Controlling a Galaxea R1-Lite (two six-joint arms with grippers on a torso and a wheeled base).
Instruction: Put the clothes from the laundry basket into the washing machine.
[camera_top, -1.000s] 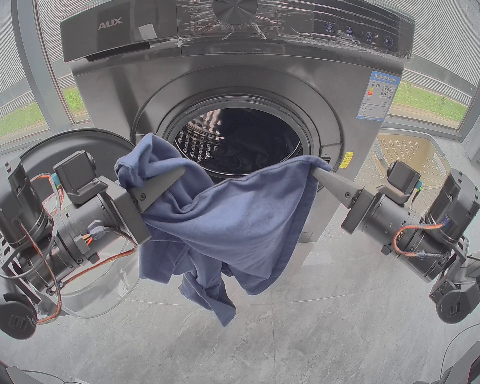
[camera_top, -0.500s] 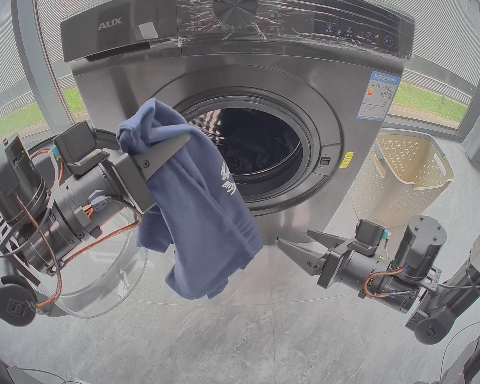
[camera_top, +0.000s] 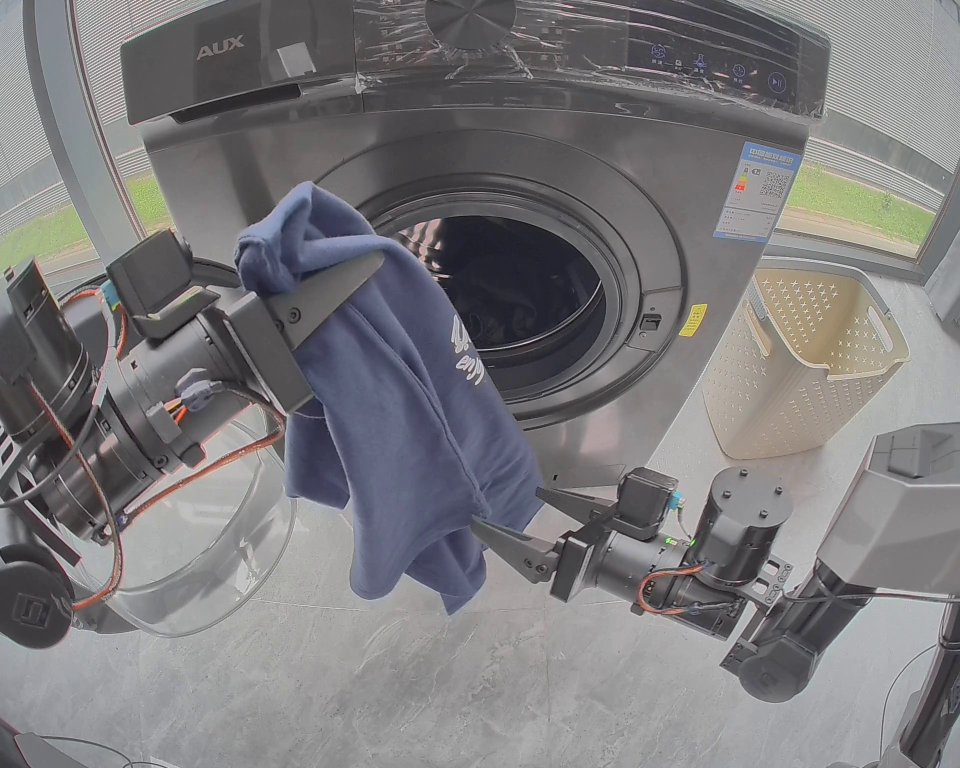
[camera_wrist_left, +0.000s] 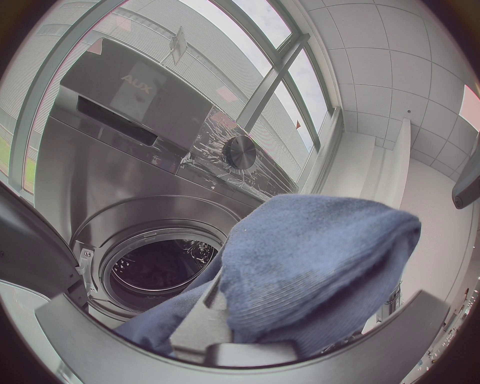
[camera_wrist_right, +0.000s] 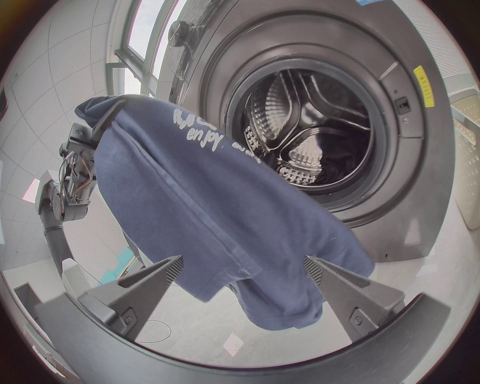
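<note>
1. The right jaws have let go of the shirt (camera_top: 410, 400), dropped, and swung in beneath it.
2. The left jaws clamp the shirt's bunched top, and it hangs below them before the washing machine (camera_top: 620, 170) opening.
3. The right jaws gape empty at the hem. They should pinch low fabric, then push inward.
4. The right wrist view puts the hem between those jaws, which the head view leaves unclear.

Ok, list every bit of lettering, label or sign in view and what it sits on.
Brand name in pale capitals: drawer front of the washing machine.
White script lettering: on the shirt.
Blue-edged label: machine's front, too small to read.
Yellow sticker: beside the door opening, too small to read.
Panel icons: too small to read.
</note>
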